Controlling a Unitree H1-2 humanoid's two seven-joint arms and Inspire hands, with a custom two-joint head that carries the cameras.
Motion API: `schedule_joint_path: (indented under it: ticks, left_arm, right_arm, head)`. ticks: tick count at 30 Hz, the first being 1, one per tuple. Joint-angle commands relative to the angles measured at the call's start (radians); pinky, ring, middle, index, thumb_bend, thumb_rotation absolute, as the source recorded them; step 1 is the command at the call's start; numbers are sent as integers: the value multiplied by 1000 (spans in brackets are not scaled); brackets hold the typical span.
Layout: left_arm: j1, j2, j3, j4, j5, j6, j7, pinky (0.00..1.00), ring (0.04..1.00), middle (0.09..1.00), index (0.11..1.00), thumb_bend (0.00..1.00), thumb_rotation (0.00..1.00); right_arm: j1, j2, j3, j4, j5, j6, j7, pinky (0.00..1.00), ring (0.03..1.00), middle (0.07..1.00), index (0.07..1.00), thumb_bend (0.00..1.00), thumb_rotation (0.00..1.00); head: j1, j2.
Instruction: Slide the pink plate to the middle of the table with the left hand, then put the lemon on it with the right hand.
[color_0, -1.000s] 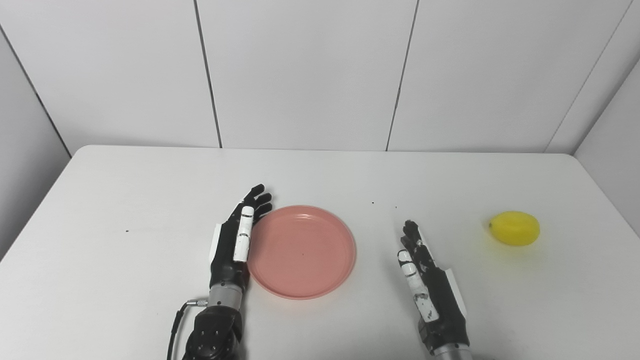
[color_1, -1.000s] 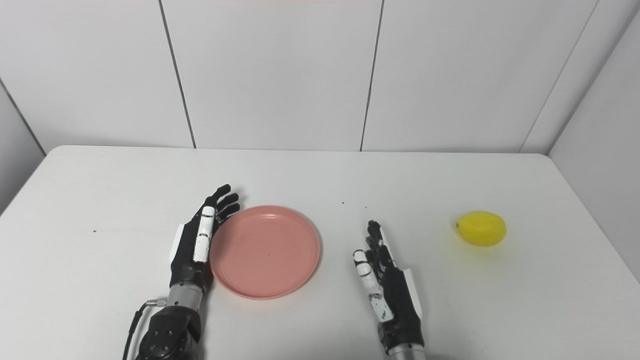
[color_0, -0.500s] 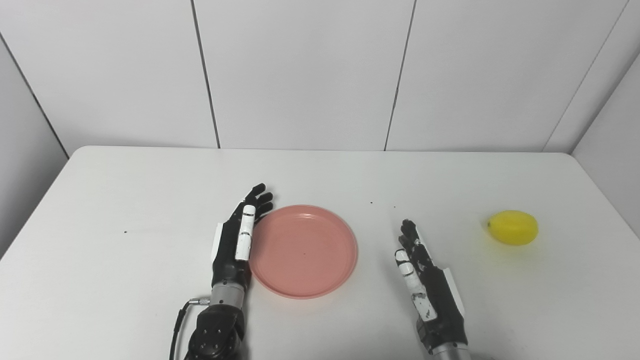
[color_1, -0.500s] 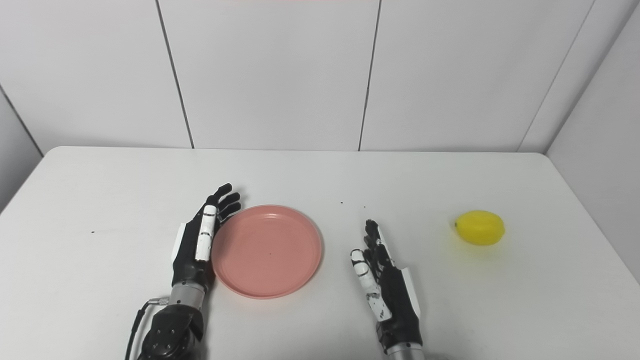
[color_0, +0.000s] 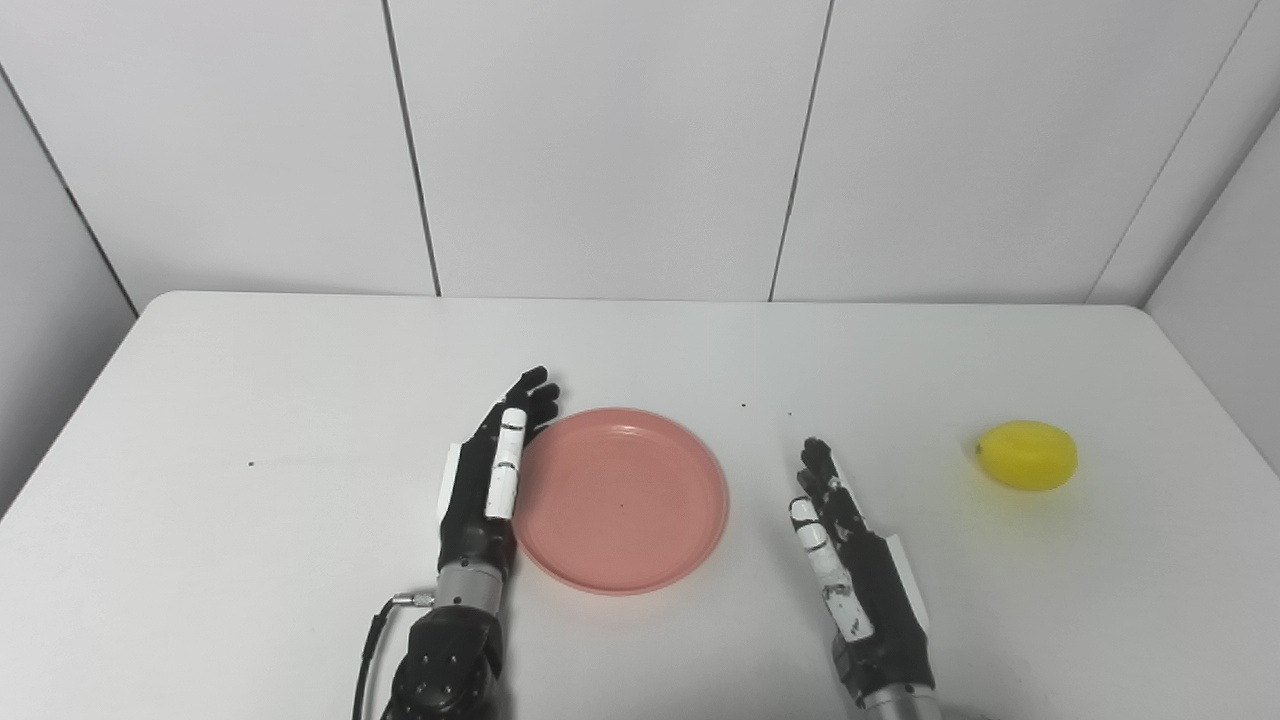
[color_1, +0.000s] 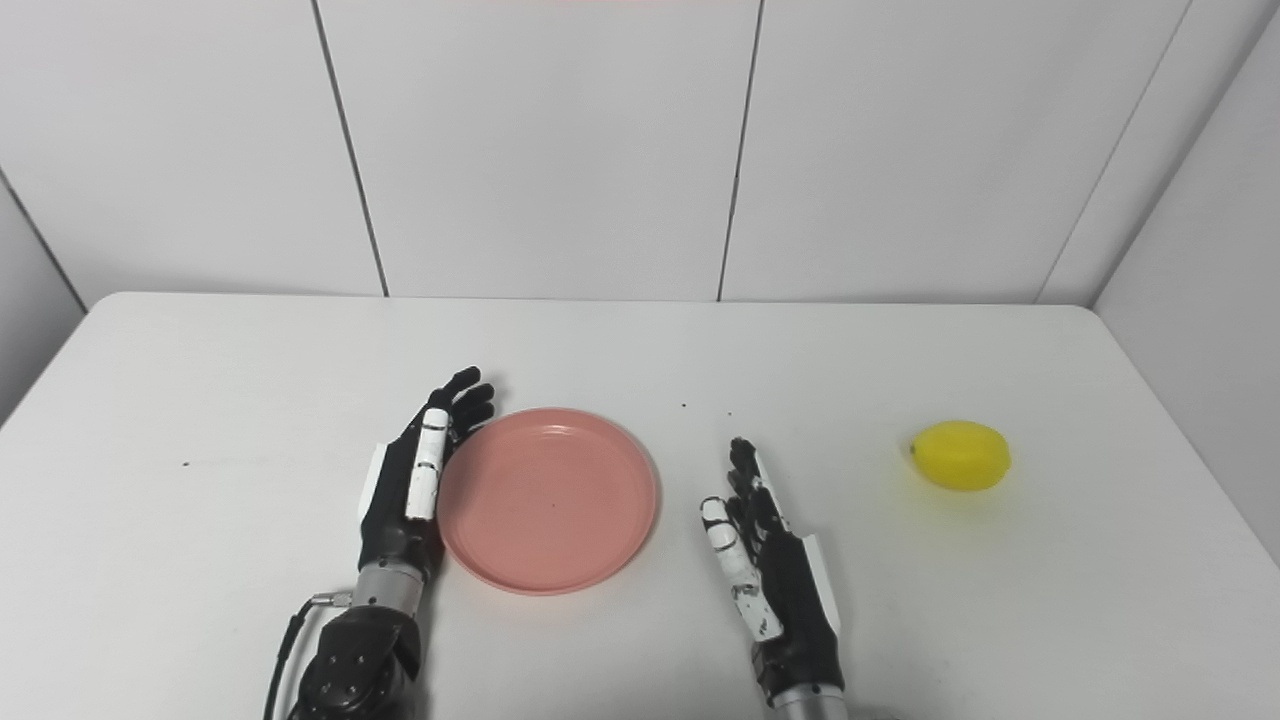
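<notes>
A round pink plate (color_0: 622, 498) lies flat on the white table (color_0: 300, 380), a little left of its middle. My left hand (color_0: 488, 475) is open, edge-on, with its fingers straight and pressed against the plate's left rim. My right hand (color_0: 850, 560) is open and empty, resting on the table to the right of the plate, apart from it. A yellow lemon (color_0: 1027, 455) lies on the table far to the right, well beyond my right hand. The same things show in the right eye view: plate (color_1: 548, 497), left hand (color_1: 415, 480), right hand (color_1: 770, 575), lemon (color_1: 961, 455).
White wall panels close the back and both sides of the table. A black cable (color_0: 365, 650) runs from my left wrist near the front edge. A few small dark specks (color_0: 743, 406) mark the table top.
My left hand has moved a little to the right and pushed the pink plate to the right with it. The right hand and the lemon have stayed where they were.
</notes>
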Motion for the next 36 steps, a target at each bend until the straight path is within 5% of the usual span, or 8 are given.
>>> schedule_joint_path:
  ticks: [1, 25, 33, 36]
  left_arm:
    - [-25, -33, -35, 4, 3, 15, -34, 842, 847, 843, 826, 427, 1000]
    - [-25, -6, -72, -14, -58, 3, -150, 897, 917, 903, 881, 530, 1000]
    - [-25, 5, -68, -10, -26, -13, -158, 922, 928, 920, 906, 507, 1000]
    - [-30, 9, -62, -12, -8, -11, -145, 926, 925, 919, 912, 468, 1000]
  right_arm:
    - [-21, 12, 2, -41, 3, -11, -3, 1000, 1000, 985, 959, 591, 791]
    - [-27, 14, -1, -53, 6, 26, -6, 1000, 1000, 988, 957, 649, 779]
    - [-29, 4, -8, -54, 1, 14, -5, 1000, 1000, 985, 956, 637, 795]
    - [-43, -12, -18, -47, -3, -27, -5, 1000, 1000, 995, 981, 549, 787]
  head:
    - [1, -1]
    - [-5, 7]
    - [-16, 3]
    - [-21, 2]
